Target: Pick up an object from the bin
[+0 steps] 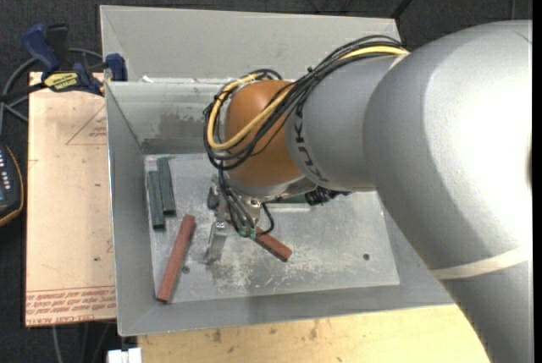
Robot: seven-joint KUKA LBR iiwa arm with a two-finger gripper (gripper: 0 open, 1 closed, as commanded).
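My gripper [233, 236] hangs low over the middle of the bin floor, under the orange wrist cover. Its fingers stand apart and nothing shows between them. The left fingertip [215, 248] points down at bare floor. A short reddish-brown block [277, 248] lies just right of the right finger, its upper end tucked under the gripper. A long reddish-brown bar [175, 259] lies slanted to the left of the gripper, a short way from the left finger.
Two dark grey-green bars [161, 191] lie side by side along the bin's left wall, above the long bar. The arm's bulk covers the bin's right and back parts. Bare floor shows along the front right.
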